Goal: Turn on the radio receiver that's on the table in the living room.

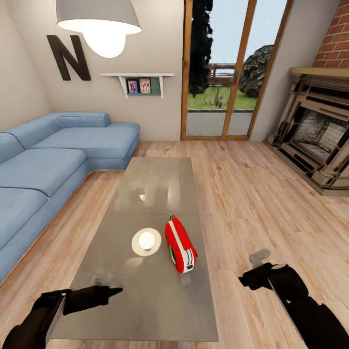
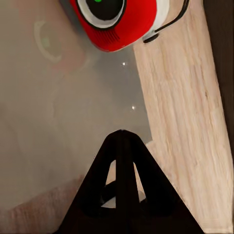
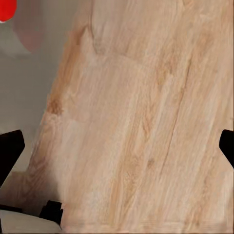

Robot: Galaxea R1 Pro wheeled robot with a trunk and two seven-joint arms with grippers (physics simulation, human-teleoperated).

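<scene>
the table (image 1: 160,295) top is smooth, shiny grey, like a mirror. the radio (image 1: 180,244) looks like glossy red plastic with a thin metal handle. the floor (image 1: 252,203) is light wood planks. the sofa (image 1: 43,169) looks like soft blue cloth. the fireplace (image 1: 334,43) has rough red brick.

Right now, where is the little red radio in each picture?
Head view: the red radio stands on the glossy table, right of the cream disc.
Left wrist view: it is at the frame's upper edge, beyond the shut left claw.
Right wrist view: just a red sliver in one corner.
Shared landmark: the table's edge against the wood floor.
</scene>
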